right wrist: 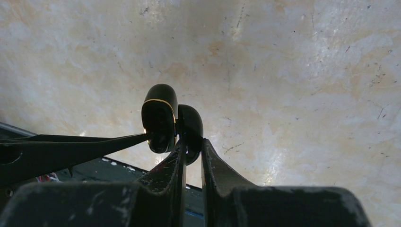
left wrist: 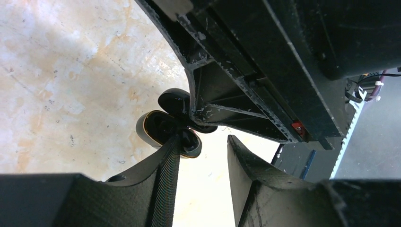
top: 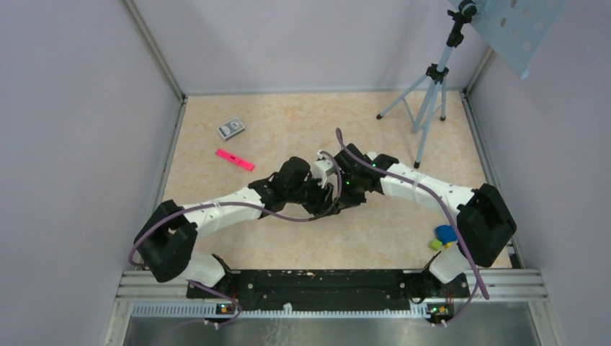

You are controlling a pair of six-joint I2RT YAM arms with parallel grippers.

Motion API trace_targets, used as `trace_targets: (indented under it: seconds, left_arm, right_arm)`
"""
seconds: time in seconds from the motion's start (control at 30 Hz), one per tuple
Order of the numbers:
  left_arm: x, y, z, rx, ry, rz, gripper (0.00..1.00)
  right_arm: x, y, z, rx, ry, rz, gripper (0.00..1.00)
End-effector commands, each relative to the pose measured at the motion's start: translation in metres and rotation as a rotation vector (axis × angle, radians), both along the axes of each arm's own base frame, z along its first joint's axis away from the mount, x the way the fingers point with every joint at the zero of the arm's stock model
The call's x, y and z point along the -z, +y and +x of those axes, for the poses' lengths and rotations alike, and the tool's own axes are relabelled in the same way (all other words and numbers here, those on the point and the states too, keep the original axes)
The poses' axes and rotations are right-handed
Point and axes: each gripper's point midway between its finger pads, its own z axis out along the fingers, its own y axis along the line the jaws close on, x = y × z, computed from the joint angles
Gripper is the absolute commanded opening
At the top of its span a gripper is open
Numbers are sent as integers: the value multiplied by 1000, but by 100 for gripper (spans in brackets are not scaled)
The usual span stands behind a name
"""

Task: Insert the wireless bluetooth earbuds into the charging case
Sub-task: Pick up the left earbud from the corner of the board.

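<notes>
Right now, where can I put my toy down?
Bare: the back, between the small box and the tripod; the front, by the black rail. Crowded: the middle, where left claw and right claw meet at the charging case.

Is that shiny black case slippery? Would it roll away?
Probably slippery: the charging case is glossy and rounded, and the right gripper pinches just one half. Open on its hinge, it would likely wobble rather than roll far.
</notes>
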Motion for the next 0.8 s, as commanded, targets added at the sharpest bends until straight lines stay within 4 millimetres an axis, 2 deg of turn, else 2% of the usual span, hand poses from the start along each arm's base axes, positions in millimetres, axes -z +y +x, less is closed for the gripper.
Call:
trace_targets:
  seconds: [0.0,0.27,0.47,0.67,0.77]
  left_arm:
    - [-26,-2,7,-12,-68,-37,49]
    - [-30,5,11,-44,-96,-22,55]
    - [-38,12,11,-65,-114,-15,55]
    - [-54,32,-2,-92,-120,-11,57]
    - [-54,46,-15,-101,-101,7,60]
  right_arm:
    - [-26,14,2,-17,-52,64,2]
    - [-26,15,2,-22,-53,65,2]
    - [-25,13,1,-20,-55,60,2]
    - [-22,8,0,-8,-61,48,2]
    - [-21,8,1,-10,-62,45,2]
